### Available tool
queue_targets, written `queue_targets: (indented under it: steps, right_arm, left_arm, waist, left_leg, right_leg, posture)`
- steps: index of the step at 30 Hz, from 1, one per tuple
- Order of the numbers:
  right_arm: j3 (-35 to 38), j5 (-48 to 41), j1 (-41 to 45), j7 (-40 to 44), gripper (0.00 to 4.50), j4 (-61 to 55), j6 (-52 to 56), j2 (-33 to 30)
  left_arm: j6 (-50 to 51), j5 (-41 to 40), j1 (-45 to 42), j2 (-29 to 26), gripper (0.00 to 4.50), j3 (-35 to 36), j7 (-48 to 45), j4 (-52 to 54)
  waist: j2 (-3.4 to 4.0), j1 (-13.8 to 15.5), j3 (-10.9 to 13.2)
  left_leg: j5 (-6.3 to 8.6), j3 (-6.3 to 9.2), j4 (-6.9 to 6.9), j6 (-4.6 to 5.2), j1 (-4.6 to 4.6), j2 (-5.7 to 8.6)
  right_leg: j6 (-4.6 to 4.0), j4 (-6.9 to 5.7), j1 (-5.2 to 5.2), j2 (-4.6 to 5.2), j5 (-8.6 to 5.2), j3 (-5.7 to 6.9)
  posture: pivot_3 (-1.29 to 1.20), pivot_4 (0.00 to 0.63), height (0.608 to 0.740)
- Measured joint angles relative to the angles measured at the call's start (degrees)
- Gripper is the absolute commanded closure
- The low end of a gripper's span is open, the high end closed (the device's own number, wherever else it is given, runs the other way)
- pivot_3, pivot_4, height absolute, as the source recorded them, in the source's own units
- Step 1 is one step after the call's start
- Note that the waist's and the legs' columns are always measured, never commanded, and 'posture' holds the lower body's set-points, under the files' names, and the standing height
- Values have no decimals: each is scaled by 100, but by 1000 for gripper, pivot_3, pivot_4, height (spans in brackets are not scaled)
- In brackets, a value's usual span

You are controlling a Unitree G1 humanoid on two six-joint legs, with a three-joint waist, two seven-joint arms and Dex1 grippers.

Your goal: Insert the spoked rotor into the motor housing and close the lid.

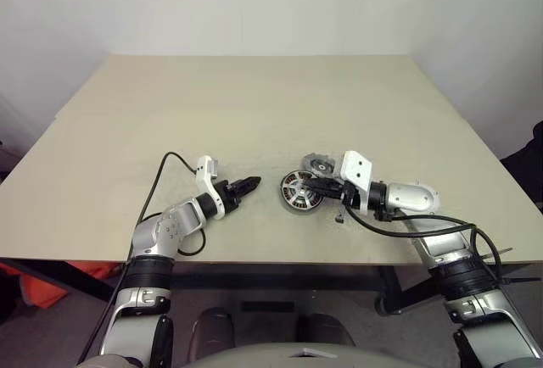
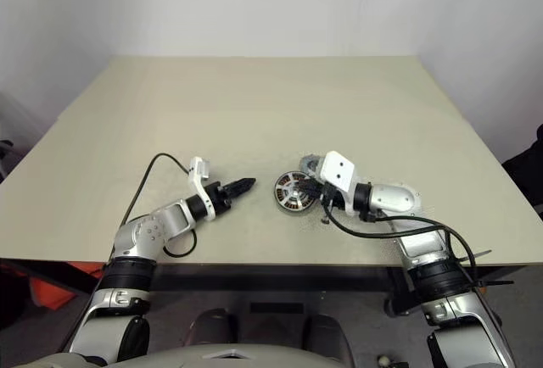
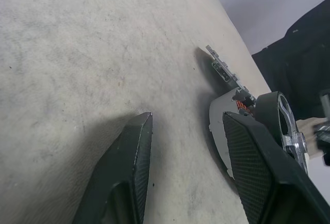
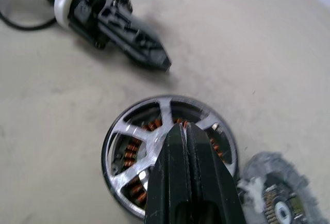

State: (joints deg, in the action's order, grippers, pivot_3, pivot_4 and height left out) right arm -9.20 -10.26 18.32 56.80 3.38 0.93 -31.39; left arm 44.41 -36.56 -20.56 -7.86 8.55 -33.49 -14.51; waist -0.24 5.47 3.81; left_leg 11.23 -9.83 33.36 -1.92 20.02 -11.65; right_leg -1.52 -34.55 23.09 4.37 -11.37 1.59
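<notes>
copper windings show through the spoked rotor (image 4: 164, 131), which is seated in the motor housing (image 1: 299, 192) mid-counter (image 1: 254, 105). lid (image 4: 278, 193) just beside it. right gripper (image 4: 186, 131) jaws together over the rotor. left gripper (image 1: 252, 185) jaws apart, empty. no readable markings.

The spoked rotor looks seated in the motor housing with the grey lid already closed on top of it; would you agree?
Not quite. The spoked rotor does sit in the motor housing, copper windings showing between its spokes, but the lid is not on top: the right wrist view shows it lying on the table beside the housing.
</notes>
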Motion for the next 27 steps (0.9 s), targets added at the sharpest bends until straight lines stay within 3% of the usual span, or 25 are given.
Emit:
queue_targets:
  steps: [13, 16, 19, 27]
  right_arm:
    - [-62, 201, 21, -6, 4488, -5, 295, -52]
    - [-61, 129, 2, 90, 3837, -36, 465, -53]
    - [-60, 112, -4, 101, 2870, -102, 506, -50]
    - [-60, 145, -5, 56, 2870, -103, 425, -42]
  left_arm:
    - [-16, 23, 0, -7, 2199, -4, -20, -1]
    - [-19, 30, 1, -8, 2199, -4, -20, 0]
    - [-21, 35, 1, -8, 2199, -4, -21, 0]
    - [-25, 50, 1, -11, 2199, -6, -25, 0]
  waist:
    - [0, -1, 0]
    - [0, -1, 0]
    - [0, -1, 0]
    - [0, -1, 0]
  left_leg:
    - [0, 0, -2, 0, 0, 0]
    - [0, 0, -2, 0, 0, 0]
    - [0, 0, -2, 0, 0, 0]
    - [0, 0, -2, 0, 0, 0]
  right_leg:
    - [1, 1, 1, 0, -1, 0]
    - [1, 1, 1, 0, -1, 0]
    - [1, 1, 1, 0, -1, 0]
    - [1, 1, 1, 0, -1, 0]
  posture:
    - [0, 0, 740]
    - [0, 0, 740]
    - [0, 0, 740]
    - [0, 0, 740]
